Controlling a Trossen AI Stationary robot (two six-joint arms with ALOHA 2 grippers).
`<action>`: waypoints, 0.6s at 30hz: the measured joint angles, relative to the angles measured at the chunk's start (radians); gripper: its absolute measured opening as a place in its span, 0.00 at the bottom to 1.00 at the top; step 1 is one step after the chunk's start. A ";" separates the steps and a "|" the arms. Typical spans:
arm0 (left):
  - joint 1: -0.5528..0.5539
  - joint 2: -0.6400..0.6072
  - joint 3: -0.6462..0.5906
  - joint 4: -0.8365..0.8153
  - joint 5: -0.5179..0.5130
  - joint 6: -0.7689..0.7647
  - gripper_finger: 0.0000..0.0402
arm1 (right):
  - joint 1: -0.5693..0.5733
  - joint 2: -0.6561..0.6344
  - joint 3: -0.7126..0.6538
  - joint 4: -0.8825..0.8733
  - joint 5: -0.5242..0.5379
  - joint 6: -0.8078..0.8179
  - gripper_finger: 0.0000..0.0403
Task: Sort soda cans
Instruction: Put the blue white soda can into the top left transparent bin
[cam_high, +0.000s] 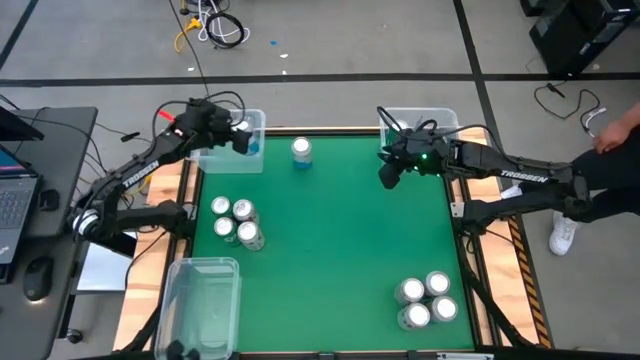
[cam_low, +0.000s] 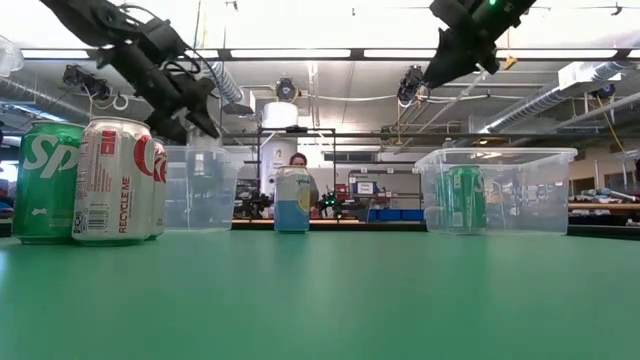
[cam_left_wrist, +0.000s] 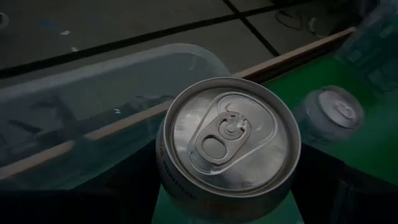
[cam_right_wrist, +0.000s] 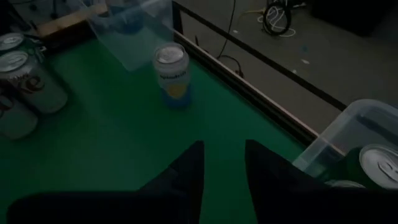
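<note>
A silver-topped can (cam_left_wrist: 227, 146) is pinched in the left end effector (cam_high: 238, 138), held above the clear bin (cam_high: 222, 158) at the table's far left corner. In the left wrist view the can's top fills the frame with the bin wall just behind it, so the can is judged to be over or at the bin's opening. For the release to go well, the can should be brought squarely inside the bin's walls and lowered before the fingers are spread, so that it is not dropped onto the rim or tipped out.

Further cans are spread over the green table (cam_high: 340, 250): a lone can (cam_high: 301, 151) stands near the middle of the far edge, a cluster of four (cam_high: 235, 221) sits toward the left edge, and another cluster of four (cam_high: 426, 300) lies near the near right corner. A green can (cam_low: 465, 200) is already seen inside the second bin (cam_high: 445, 122) at the far right corner.

The right end effector (cam_high: 389, 172) hovers just inside that far right corner beside its bin, empty, its fingers (cam_right_wrist: 186, 168) held a narrow gap apart. A third bin (cam_high: 200, 305) rests at the near left corner.

Open room is widest across the table's middle; the far edge is crowded by the bins and the lone can, so moves there should be kept high.
</note>
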 joint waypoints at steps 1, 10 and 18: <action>-0.015 0.012 0.000 0.020 -0.001 -0.001 0.72 | 0.000 0.000 0.000 0.004 0.000 0.000 0.26; -0.166 0.116 0.000 0.222 0.006 -0.091 0.72 | 0.000 0.000 0.000 0.004 0.000 -0.004 0.26; -0.222 0.189 0.015 0.314 -0.002 -0.111 0.72 | 0.000 0.000 0.000 0.004 0.000 -0.019 0.25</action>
